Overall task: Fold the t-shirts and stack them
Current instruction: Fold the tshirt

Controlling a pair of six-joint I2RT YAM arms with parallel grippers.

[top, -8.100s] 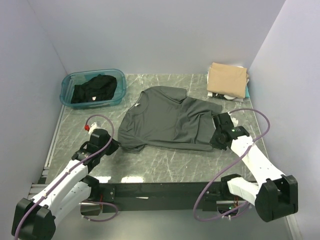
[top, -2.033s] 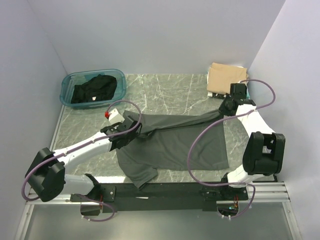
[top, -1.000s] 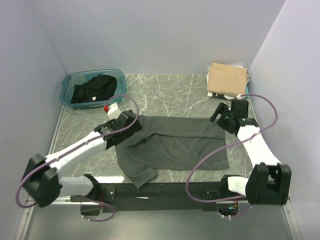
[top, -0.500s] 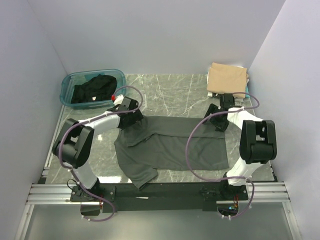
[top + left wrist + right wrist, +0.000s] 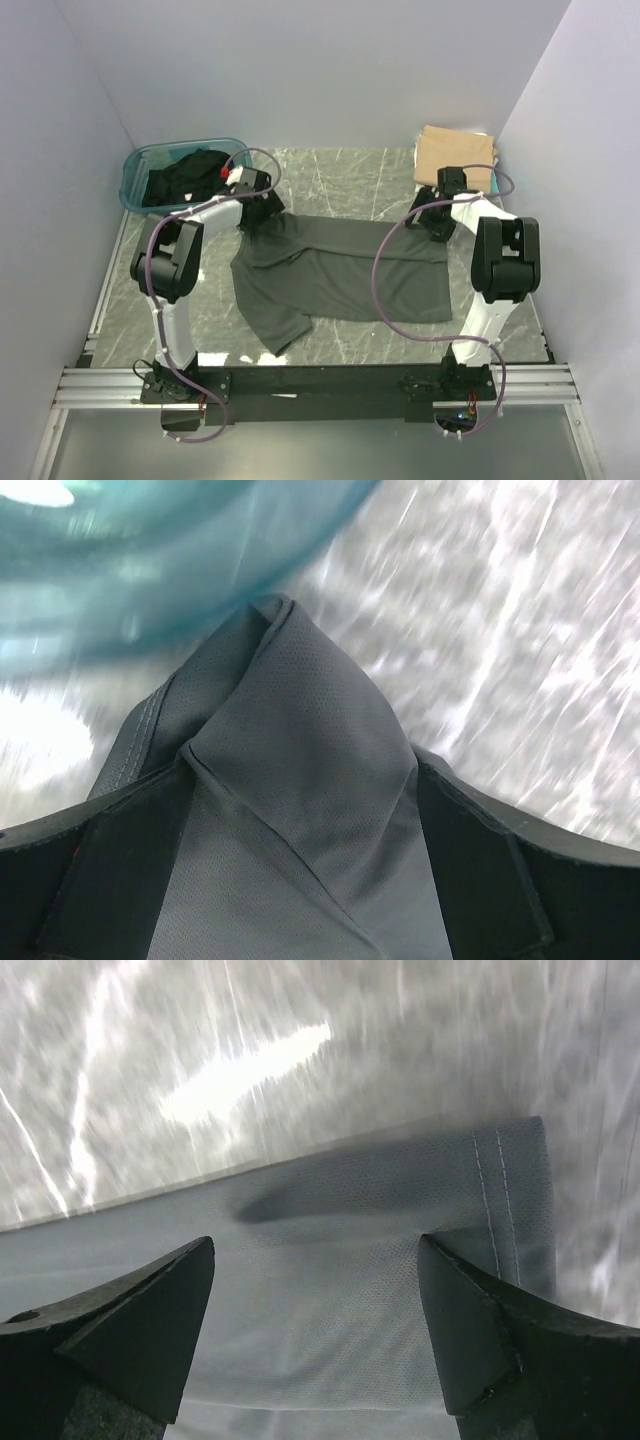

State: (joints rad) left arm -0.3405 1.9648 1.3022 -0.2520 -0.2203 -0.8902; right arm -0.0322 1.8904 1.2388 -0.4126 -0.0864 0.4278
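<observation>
Marble table (image 5: 330, 180) | charcoal t-shirt (image 5: 340, 275) far corners sit between left tool (image 5: 258, 210), right tool (image 5: 430, 224) fingers | both spread wide

Both arms white links w/ black joint housings: L arm (image 5: 172, 320), R arm (image 5: 480, 320). Thin purple cable (image 5: 376, 280) loops off each wrist. Red tab (image 5: 224, 172) just behind L gripper (image 5: 262, 212). Fingers (image 5: 120, 1330) black, matte, wedge-shaped

grey t-shirt (image 5: 340, 275): matt fine-mesh cloth | table (image 5: 340, 185): glossy marbled surface | tub (image 5: 120, 580): translucent teal plastic
</observation>
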